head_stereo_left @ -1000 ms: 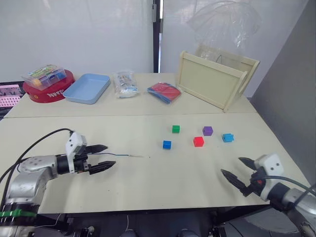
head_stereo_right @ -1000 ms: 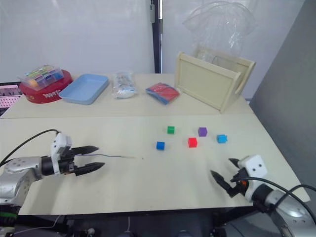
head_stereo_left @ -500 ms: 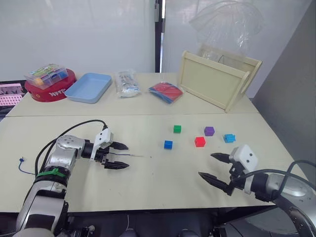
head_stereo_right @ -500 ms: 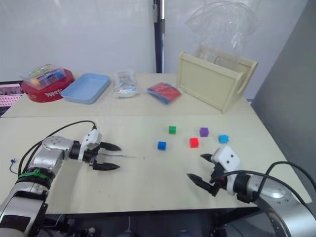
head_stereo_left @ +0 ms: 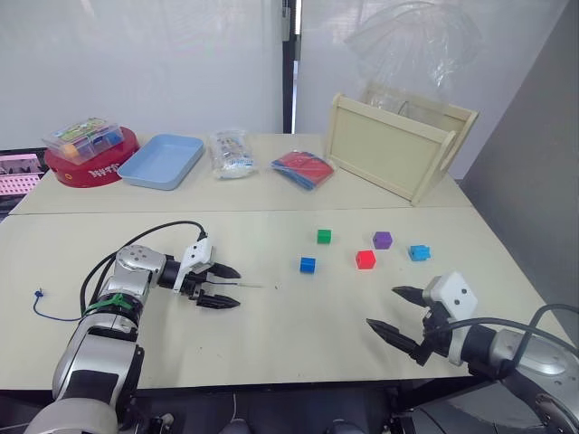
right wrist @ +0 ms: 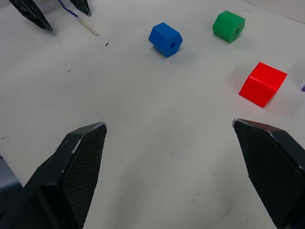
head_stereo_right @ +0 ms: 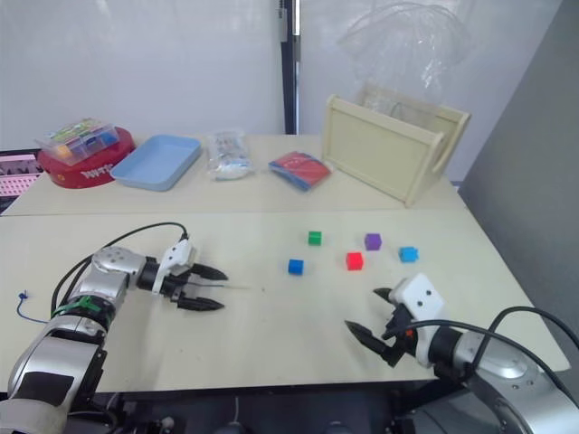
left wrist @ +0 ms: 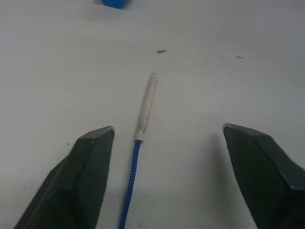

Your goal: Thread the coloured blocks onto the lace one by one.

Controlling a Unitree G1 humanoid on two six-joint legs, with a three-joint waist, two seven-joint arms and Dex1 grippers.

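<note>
The lace (left wrist: pixel 132 176) lies flat on the tabletop (head_stereo_left: pixel 271 334), its long axis running across the robot's front from left to right, with the pale stiff tip (left wrist: pixel 147 106) at the right end pointing toward the blue block (head_stereo_left: pixel 308 265). The other end trails off to the left edge of the tabletop, where a short dark-blue loop shows. The left claw (head_stereo_left: pixel 223 287) sits low over the tip end with its 2 fingers apart, one on each side of the lace and not touching it. 5 blocks lie loose on the tabletop, well apart from the lace: 1 blue, 1 green (head_stereo_left: pixel 324 236), 1 red (head_stereo_left: pixel 365 259), 1 purple (head_stereo_left: pixel 383 240) and 1 light blue (head_stereo_left: pixel 418 252). The blue and green ones show a hole in one face. The right claw (head_stereo_left: pixel 394 311) hovers near the front edge, its 2 fingers spread wide and empty, facing the blocks.
</note>
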